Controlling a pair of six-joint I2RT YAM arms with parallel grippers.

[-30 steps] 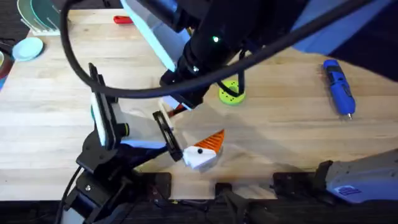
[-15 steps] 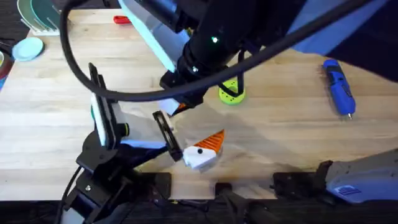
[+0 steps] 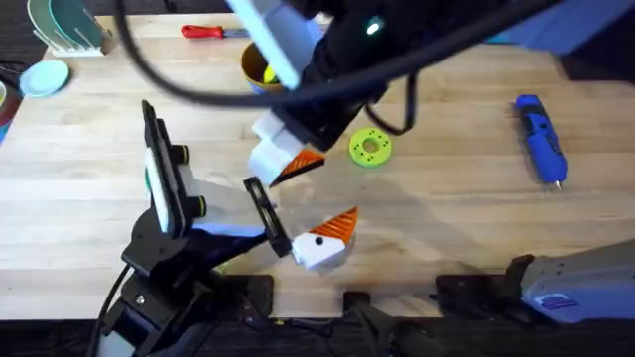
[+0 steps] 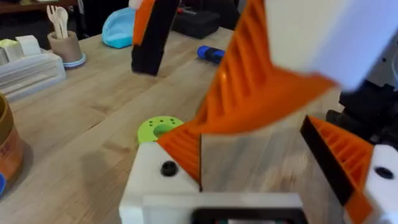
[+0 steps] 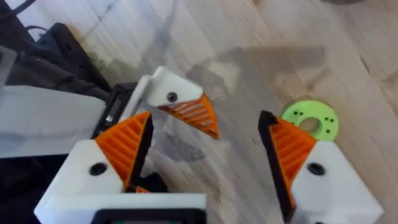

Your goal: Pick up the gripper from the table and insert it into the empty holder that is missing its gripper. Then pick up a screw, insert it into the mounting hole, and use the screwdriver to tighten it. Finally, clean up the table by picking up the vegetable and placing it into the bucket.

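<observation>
My left gripper (image 3: 317, 210) (image 4: 261, 163) stands open at the table's front middle, with bare wood between its white and orange fingers. Just behind and above it hovers my right gripper (image 3: 296, 161) (image 5: 205, 155), also open and holding nothing. One of its orange fingers (image 4: 249, 87) looms over the left gripper's gap. The blue screwdriver (image 3: 541, 139) (image 4: 210, 53) lies at the right. The tan bucket (image 3: 254, 65) (image 4: 6, 146) stands at the back with something yellow inside. The small orange gripper block, the holder, the screw and the vegetable are hidden or out of view.
A green disc (image 3: 369, 148) (image 4: 158, 128) (image 5: 311, 119) lies right of my right gripper. A red-handled screwdriver (image 3: 203, 32) lies at the back edge. A dish rack (image 3: 64, 25) and a blue plate (image 3: 45, 76) sit at the back left.
The right arm has swung toward the back of the table, uncovering the bucket and the left gripper's rear orange finger. The left arm has stayed put.
</observation>
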